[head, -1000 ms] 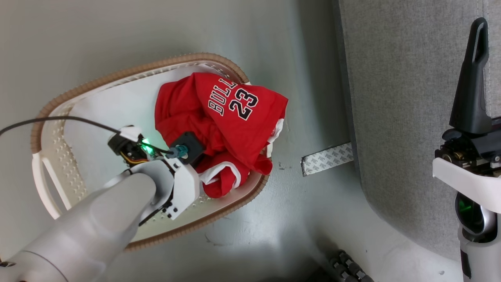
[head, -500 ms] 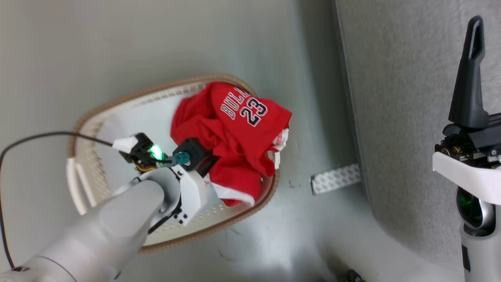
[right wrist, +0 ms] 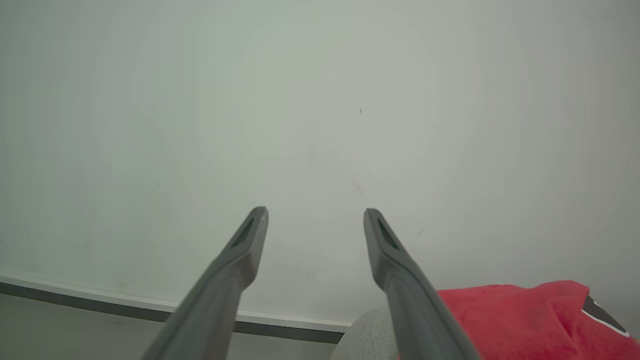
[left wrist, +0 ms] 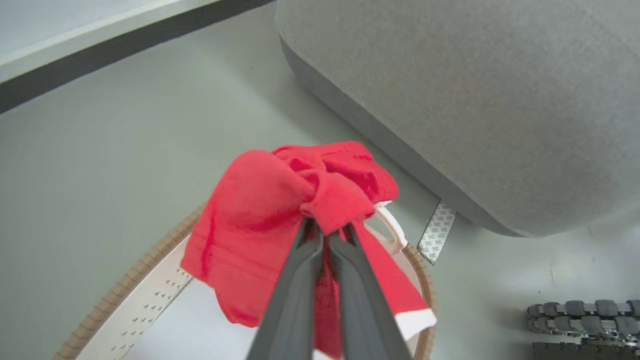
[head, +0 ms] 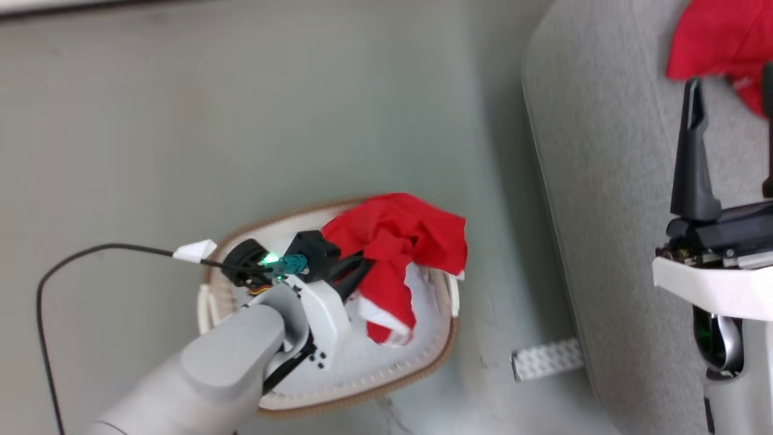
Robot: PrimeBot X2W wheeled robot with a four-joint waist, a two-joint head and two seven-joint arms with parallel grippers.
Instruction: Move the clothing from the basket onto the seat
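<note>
Left gripper (left wrist: pixel 325 235), its two dark fingers pinched together on a bunched red garment (left wrist: pixel 260 210), holds the cloth over a cream basket (left wrist: pixel 150 255) with a brown rim — a white-trimmed end dangles above the basket's inside. The basket stands on a grey floor (head: pixel 241 121) just beside a light grey sofa (left wrist: pixel 475 100). The right gripper (right wrist: pixel 315 215) hangs over the sofa with fingers spread wide, holding nothing. A second garment (head: pixel 718 36), also red, lies on the sofa near it.
</note>
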